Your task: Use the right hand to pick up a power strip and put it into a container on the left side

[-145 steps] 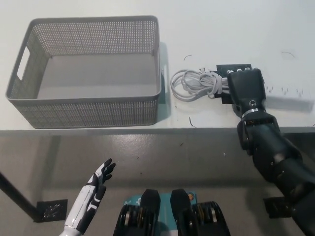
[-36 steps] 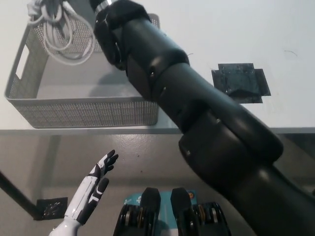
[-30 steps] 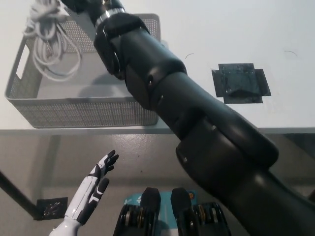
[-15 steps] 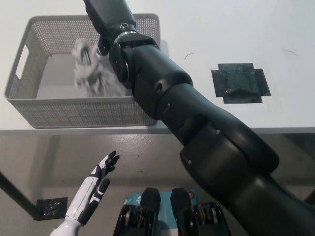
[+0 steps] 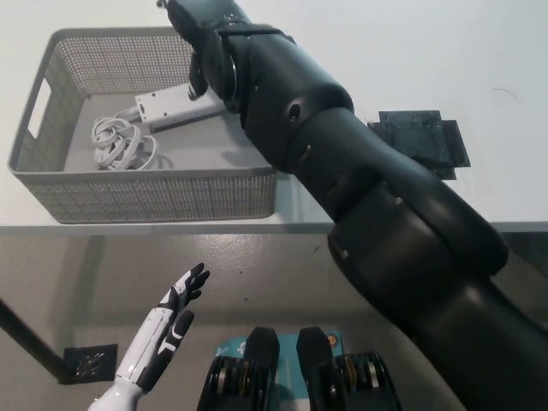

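Observation:
The white power strip (image 5: 171, 105) lies on the floor of the grey mesh basket (image 5: 145, 195), toward its back right. Its bundled white cord (image 5: 120, 144) rests beside it at the front left of the basket floor. My black right arm reaches across the table from the lower right and hides the basket's right rear corner. My right hand (image 5: 201, 13) is at the picture's top edge, above the strip and apart from it, mostly cut off. Below the table, at the lower left, my white left hand (image 5: 167, 330) rests open.
A black patch (image 5: 424, 141) lies on the white table (image 5: 411, 51) to the right of my arm. The table's front edge runs just in front of the basket. A black plate (image 5: 90, 364) lies on the floor below.
The strip and cord, hanging from my right hand a second ago, have dropped and now lie in the basket. My right hand has moved up and back toward the top edge.

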Robot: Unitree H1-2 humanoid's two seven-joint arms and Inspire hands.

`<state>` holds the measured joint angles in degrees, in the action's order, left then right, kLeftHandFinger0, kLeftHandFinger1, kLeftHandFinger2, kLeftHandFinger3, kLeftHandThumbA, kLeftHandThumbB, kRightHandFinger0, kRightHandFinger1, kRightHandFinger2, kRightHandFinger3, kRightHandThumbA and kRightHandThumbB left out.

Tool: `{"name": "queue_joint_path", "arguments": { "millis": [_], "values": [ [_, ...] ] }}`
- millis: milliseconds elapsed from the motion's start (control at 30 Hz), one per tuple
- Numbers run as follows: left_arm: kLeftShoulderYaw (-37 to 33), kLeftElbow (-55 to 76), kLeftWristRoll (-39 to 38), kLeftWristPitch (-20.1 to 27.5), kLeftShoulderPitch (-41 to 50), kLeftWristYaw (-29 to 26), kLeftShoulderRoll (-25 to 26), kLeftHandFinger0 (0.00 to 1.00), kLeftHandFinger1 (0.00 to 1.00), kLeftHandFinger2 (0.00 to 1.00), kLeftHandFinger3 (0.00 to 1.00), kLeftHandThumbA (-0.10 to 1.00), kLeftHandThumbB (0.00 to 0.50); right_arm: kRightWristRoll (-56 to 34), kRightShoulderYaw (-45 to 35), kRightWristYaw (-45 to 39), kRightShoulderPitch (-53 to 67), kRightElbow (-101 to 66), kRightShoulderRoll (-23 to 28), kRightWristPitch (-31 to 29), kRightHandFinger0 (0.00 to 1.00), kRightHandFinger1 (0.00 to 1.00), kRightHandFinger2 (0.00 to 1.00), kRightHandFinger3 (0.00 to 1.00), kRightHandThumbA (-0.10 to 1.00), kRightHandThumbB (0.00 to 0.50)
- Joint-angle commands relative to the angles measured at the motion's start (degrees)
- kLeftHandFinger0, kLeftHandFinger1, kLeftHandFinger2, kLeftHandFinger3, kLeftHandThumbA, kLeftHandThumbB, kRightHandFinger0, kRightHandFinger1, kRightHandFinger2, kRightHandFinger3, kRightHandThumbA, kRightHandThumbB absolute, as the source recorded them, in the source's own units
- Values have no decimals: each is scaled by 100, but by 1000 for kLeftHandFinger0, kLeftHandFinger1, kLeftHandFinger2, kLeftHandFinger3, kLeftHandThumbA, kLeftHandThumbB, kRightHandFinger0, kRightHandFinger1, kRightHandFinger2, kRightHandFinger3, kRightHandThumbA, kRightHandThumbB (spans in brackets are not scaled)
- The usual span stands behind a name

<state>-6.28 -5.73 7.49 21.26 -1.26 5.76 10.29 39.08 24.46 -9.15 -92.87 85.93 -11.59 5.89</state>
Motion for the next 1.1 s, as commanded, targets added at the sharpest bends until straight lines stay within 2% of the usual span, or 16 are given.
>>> {"name": "queue_joint_path", "arguments": {
  "millis": [0, 67, 133, 167, 233, 267, 333, 400, 433, 600, 700, 800, 900, 933, 1000, 1067],
  "values": [
    [-13, 246, -80, -11, -101, 172, 140, 1000, 1000, 1000, 1000, 1000, 80, -664, -191, -3790, -1486, -350, 770, -227, 1000, 1000, 1000, 1000, 740, 447],
    [-34, 171, -43, 51, -122, 162, 127, 1000, 1000, 1000, 1000, 1000, 88, -1338, -776, -4076, -1640, -600, 1098, -289, 1000, 1000, 1000, 1000, 640, 411],
    [-51, 151, 48, 63, -111, 118, 96, 1000, 1000, 1000, 1000, 1000, 92, -1693, -1081, -4404, -1826, -828, 1332, 66, 1000, 1000, 1000, 1000, 569, 408],
    [-53, 170, 79, 44, -105, 106, 91, 1000, 1000, 1000, 1000, 1000, 92, -1879, -1233, -4650, -1901, -933, 1472, 164, 1000, 1000, 1000, 1000, 511, 375],
    [-50, 194, 137, 21, -88, 73, 82, 1000, 1000, 1000, 1000, 1000, 92, -2113, -1326, -4941, -1891, -1795, 1846, 804, 1000, 1000, 1000, 1000, 402, 395],
    [-49, 197, 155, 32, -83, 66, 87, 1000, 1000, 1000, 1000, 1000, 90, -2133, -1272, -5010, -1781, -2343, 1974, 1077, 1000, 1000, 1000, 1000, 390, 395],
    [-38, 213, 174, -5, -96, 74, 120, 1000, 1000, 1000, 1000, 1000, 81, -2328, -1205, -5242, -1344, -4033, 2522, 1321, 1000, 1000, 1000, 1000, 488, 435],
    [-30, 228, 140, -72, -104, 103, 143, 1000, 1000, 1000, 1000, 1000, 80, -2544, -1339, -5242, -1076, -5004, 2859, 1491, 1000, 1000, 1000, 1000, 492, 394],
    [-25, 228, 109, -97, -96, 119, 152, 1000, 1000, 1000, 1000, 1000, 81, -2716, -1461, -5196, -903, -5591, 3106, 1420, 977, 1000, 1000, 1000, 504, 347],
    [-60, 123, 201, -4, -97, 96, 151, 1000, 1000, 1000, 1000, 1000, 68, -3348, -2160, -5002, -502, -6902, 3750, 1891, 1000, 1000, 1000, 1000, 476, 271],
    [-78, 66, 271, 32, -94, 47, 108, 1000, 1000, 1000, 1000, 1000, 67, -3850, -2774, -4704, -135, -7921, 4126, 2064, 964, 999, 1000, 1000, 534, 255],
    [-53, 67, 222, 6, -99, 57, 123, 1000, 1000, 1000, 1000, 1000, 63, -4260, -3382, -4086, 546, -9172, 4268, 2103, 946, 991, 1000, 1000, 529, 297],
    [-27, 69, 211, -34, -128, 46, 128, 1000, 1000, 1000, 1000, 1000, 59, -4718, -3840, -3731, 1014, -9906, 4325, 2103, 916, 942, 964, 1000, 538, 280],
    [-22, 62, 216, -20, -130, 27, 113, 1000, 1000, 1000, 1000, 1000, 55, -4839, -4046, -3536, 1238, -10220, 4264, 1832, 887, 924, 948, 1000, 511, 241],
    [-37, 27, 218, 39, -130, 21, 96, 1000, 1000, 1000, 1000, 1000, 50, -4931, -4251, -3051, 1544, -10802, 4159, 2015, 897, 917, 901, 926, 442, 297],
    [-62, 4, 227, 101, -109, 40, 110, 1000, 1000, 1000, 1000, 1000, 52, -5550, -4252, -1964, 2090, -11653, 4089, 2103, 958, 952, 910, 923, 300, 236]
  ]
}}
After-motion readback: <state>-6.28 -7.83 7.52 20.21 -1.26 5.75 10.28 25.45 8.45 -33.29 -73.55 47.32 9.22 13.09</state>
